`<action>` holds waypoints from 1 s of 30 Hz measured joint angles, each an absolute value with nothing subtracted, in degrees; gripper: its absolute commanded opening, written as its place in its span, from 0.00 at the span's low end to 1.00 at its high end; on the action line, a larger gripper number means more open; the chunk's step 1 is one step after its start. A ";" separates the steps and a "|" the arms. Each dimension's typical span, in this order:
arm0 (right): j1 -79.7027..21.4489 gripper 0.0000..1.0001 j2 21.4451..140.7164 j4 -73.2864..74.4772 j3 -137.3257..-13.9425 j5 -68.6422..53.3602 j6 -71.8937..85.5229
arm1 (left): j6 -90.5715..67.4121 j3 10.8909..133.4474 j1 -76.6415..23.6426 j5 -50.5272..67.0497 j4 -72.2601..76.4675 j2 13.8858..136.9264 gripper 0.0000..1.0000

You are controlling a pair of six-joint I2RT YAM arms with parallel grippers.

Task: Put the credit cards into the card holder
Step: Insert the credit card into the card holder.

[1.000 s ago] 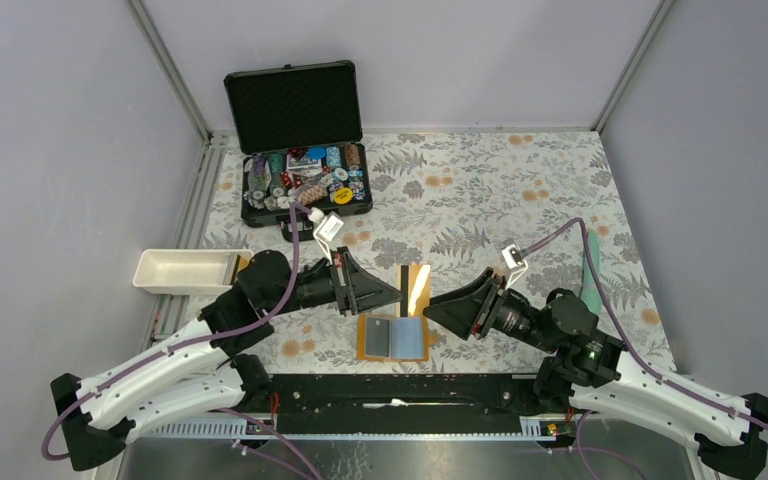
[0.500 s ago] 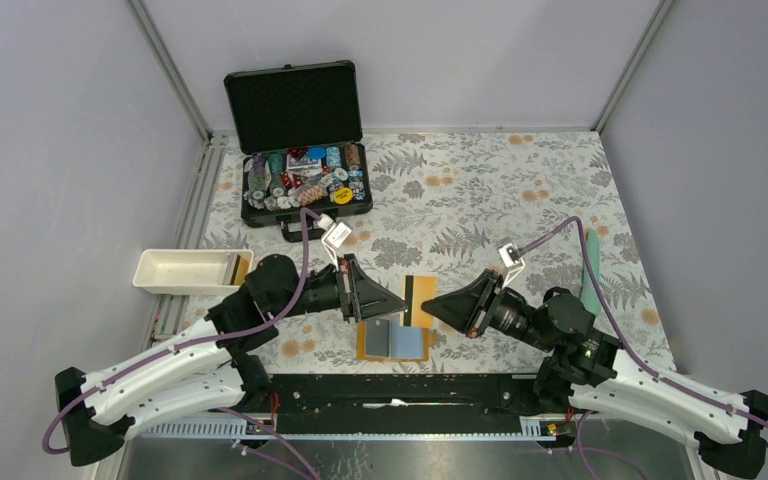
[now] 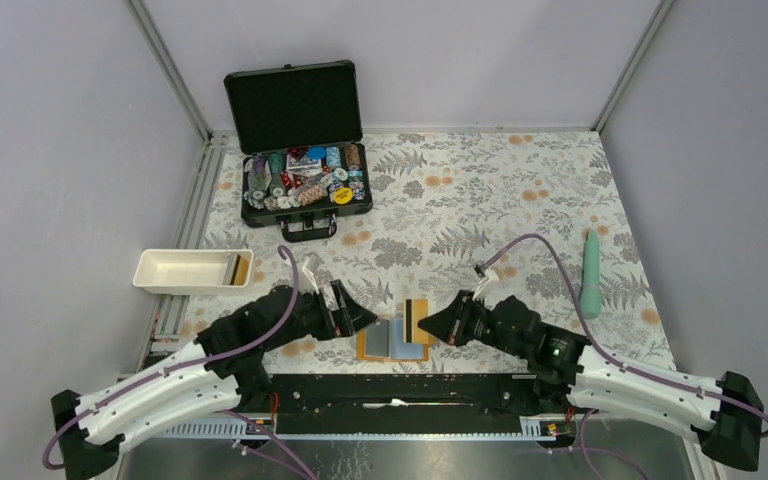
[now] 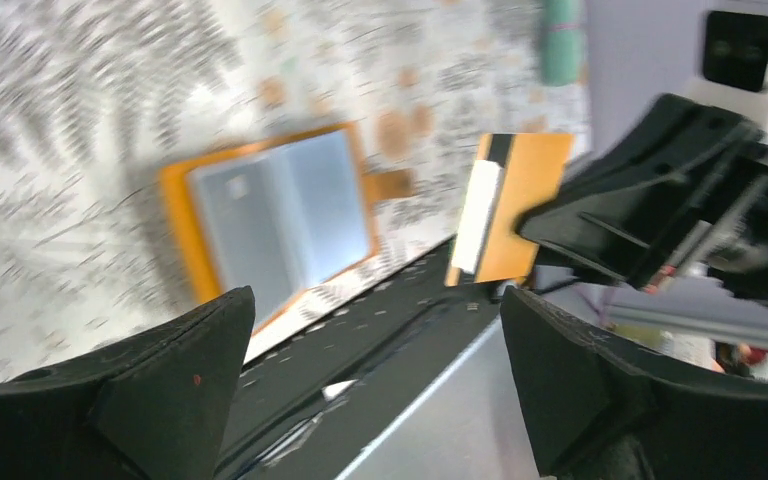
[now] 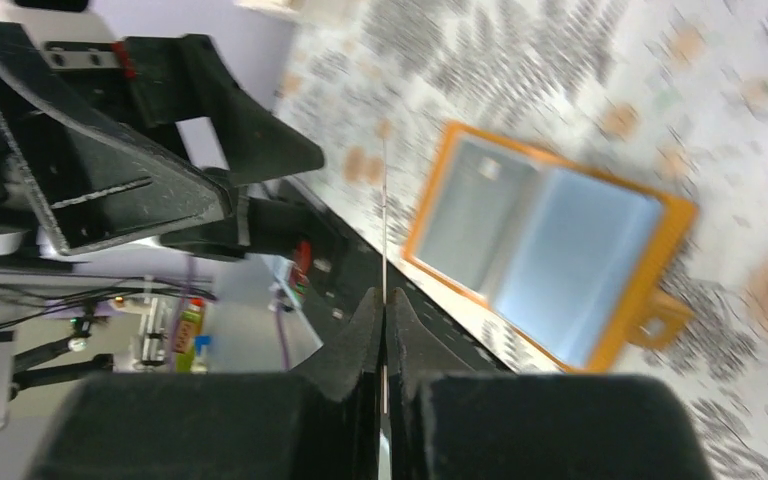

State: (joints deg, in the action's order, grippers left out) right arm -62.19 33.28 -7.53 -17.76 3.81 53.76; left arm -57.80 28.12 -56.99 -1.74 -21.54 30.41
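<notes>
Floral cloth (image 3: 480, 200) everywhere, and the action's down at six o'clock! At the wallet's nine o'clock, the left gripper (image 3: 368, 318) has its jaws spread wide, holding nothing. The card holder (image 3: 385, 342) lies open flat, sleeves up. At its three o'clock the right gripper (image 3: 432, 322) pinches an orange credit card (image 4: 510, 205) at a tilt. I'd flatten it, line it up with the sleeve mouth, then slide gently.
</notes>
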 measured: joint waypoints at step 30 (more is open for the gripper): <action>-62.17 0.00 58.65 -33.21 -3.90 0.91 64.97 | -70.61 7.60 -56.95 -1.54 -4.49 41.63 0.54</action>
State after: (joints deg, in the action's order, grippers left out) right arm -62.17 58.65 -33.21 -3.90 0.91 64.97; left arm -70.61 7.60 -56.95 -1.54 -4.49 41.63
